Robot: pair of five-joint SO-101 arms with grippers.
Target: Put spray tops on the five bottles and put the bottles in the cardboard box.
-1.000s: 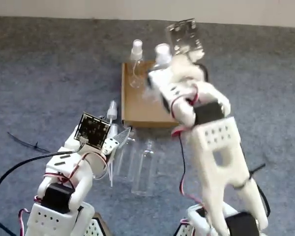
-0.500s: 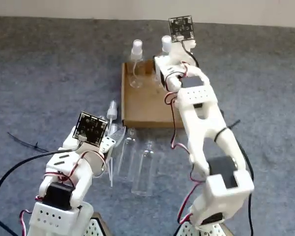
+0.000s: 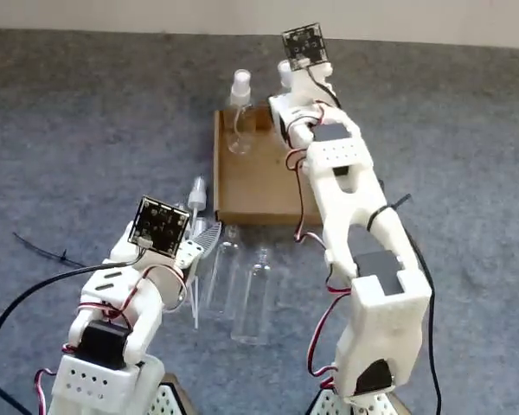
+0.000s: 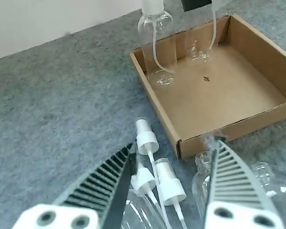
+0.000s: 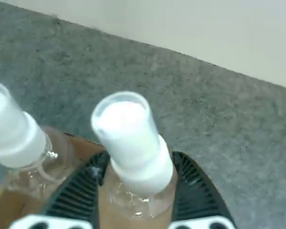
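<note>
evidently the right gripper [image 5: 138,191] is closed round the held bottle [image 5: 133,138] just under its spray top, keeping it upright at the far side of the cardboard box [image 3: 218,164]. it sits close beside the standing bottle [image 5: 14,131], which leaves most of the box floor free for the rest. the left gripper [image 4: 175,143] hangs wide open and empty over loose spray tops [image 4: 148,142] and uncapped bottles [image 3: 258,298] lying on the carpet [image 3: 86,130] just outside the box's near wall. space there looks tight.
</note>
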